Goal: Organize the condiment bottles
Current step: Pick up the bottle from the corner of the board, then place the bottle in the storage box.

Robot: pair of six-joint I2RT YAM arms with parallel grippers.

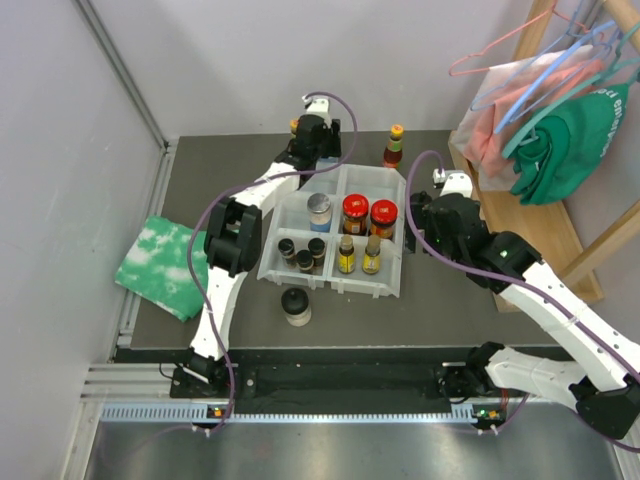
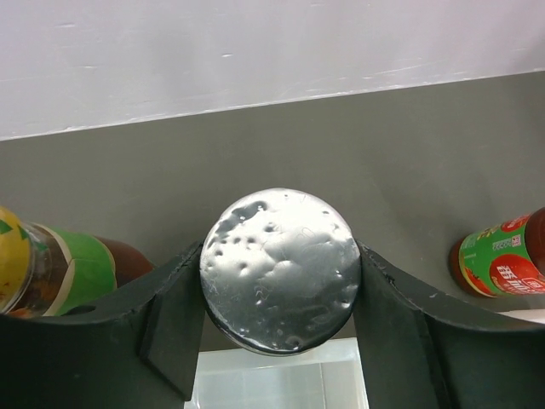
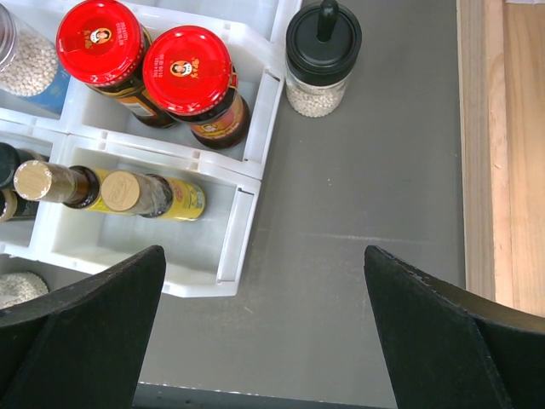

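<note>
My left gripper (image 2: 279,341) is shut on a clear jar with a dented silver lid (image 2: 279,268), held above the back edge of the white tray (image 2: 281,379). In the top view this gripper (image 1: 318,130) is at the back of the table. The tray (image 1: 400,262) holds two red-lidded jars (image 1: 354,213), a pale-lidded jar (image 1: 319,210), three tiny dark jars (image 1: 304,258) and two yellow-labelled bottles (image 1: 346,255). My right gripper (image 3: 264,341) is open and empty over bare table beside the tray's corner (image 3: 243,234). A black-capped jar (image 3: 322,51) stands next to the tray.
A green-white cloth (image 1: 160,265) lies at the left. A sauce bottle (image 1: 395,146) stands behind the tray, another (image 1: 295,127) beside my left gripper. A black-capped jar (image 1: 296,305) stands in front of the tray. A wooden rack (image 3: 502,153) with hangers borders the right.
</note>
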